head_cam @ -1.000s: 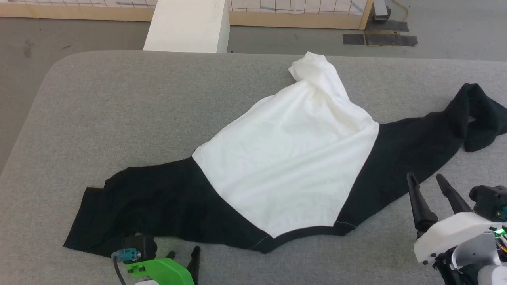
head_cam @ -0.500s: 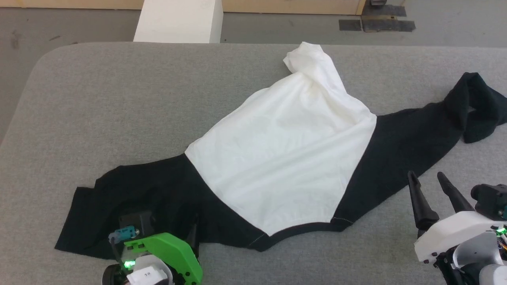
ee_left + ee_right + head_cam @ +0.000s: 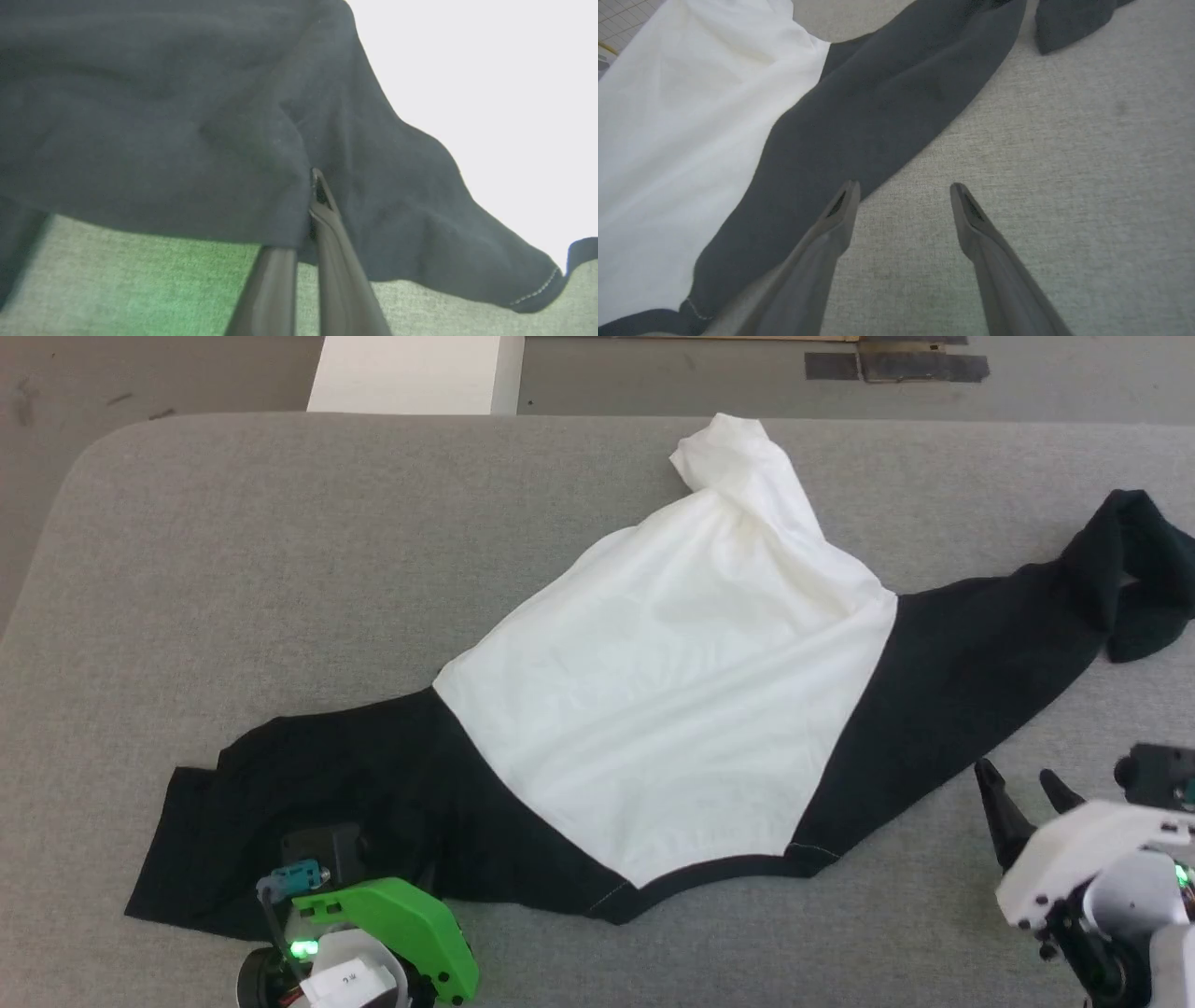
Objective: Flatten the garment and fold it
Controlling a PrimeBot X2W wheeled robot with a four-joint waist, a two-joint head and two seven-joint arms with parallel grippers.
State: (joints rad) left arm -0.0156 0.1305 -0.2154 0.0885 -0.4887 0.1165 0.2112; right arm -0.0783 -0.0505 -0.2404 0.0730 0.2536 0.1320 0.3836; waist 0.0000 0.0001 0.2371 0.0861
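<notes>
The garment [image 3: 672, 681] lies spread on the grey padded table [image 3: 280, 551], its white panel in the middle and a bunched white end at the far side. One black sleeve [image 3: 317, 803] runs to the near left, the other [image 3: 1008, 644] to the right, ending in a crumpled cuff. My left gripper [image 3: 312, 196] is shut on the near edge of the left black section [image 3: 187, 140], one finger under the cloth and one on top; its green housing [image 3: 392, 933] covers the fingers in the head view. My right gripper [image 3: 1018, 775] [image 3: 903, 186] is open over bare table, just beside the right sleeve's edge [image 3: 878, 121].
A white block [image 3: 411, 373] stands beyond the table's far edge. Dark tape patches [image 3: 896, 364] lie on the floor behind. The table's rounded far-left corner [image 3: 84, 448] is in sight. Bare grey surface lies left and near right of the garment.
The head camera has tilted down, shifting the whole picture. My left gripper has moved forward onto the black edge and closed on it. The right gripper has sunk lower in view, still open.
</notes>
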